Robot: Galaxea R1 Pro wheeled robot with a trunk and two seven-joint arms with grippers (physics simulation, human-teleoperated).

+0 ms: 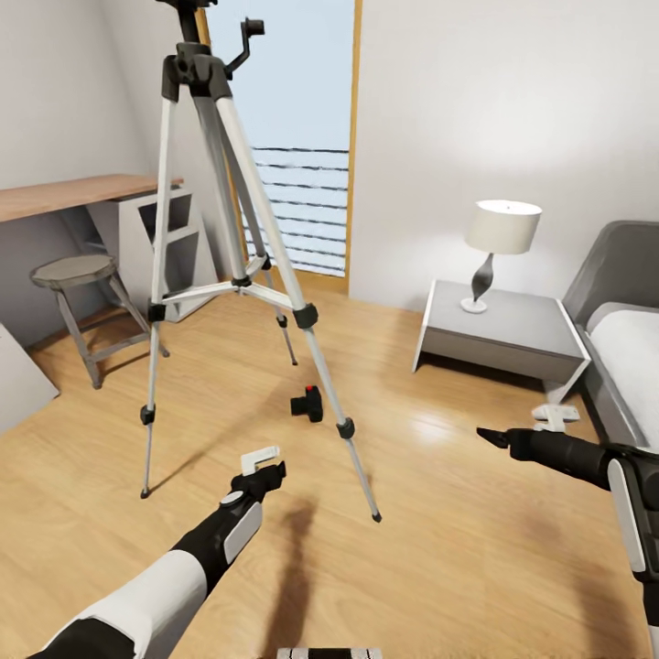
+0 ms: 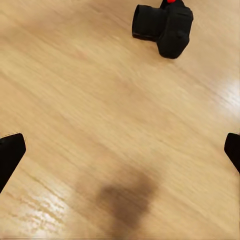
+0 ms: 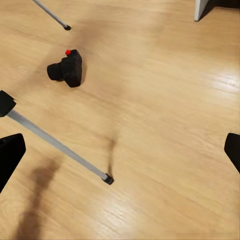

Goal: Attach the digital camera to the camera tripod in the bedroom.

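Observation:
The camera tripod [image 1: 240, 174] stands on the light wood floor with its silver legs spread and its black head and pan handle at the top. The digital camera [image 1: 308, 403], small and black with a red button, lies on the floor between the tripod's legs. My left gripper [image 1: 265, 465] hovers open just short of the camera [image 2: 165, 27], fingers wide apart, nothing between them. To the right of the tripod, my right gripper [image 1: 522, 426] is open and empty. Its wrist view shows the camera [image 3: 67, 70] and a tripod leg [image 3: 55, 142] crossing the floor.
A grey metal stool [image 1: 78, 275] and a wooden desk [image 1: 73, 194] are at the left. A grey nightstand [image 1: 503, 329] with a white lamp [image 1: 499, 243] and a grey bed [image 1: 631, 339] are at the right. A glass balcony door [image 1: 293, 137] is behind the tripod.

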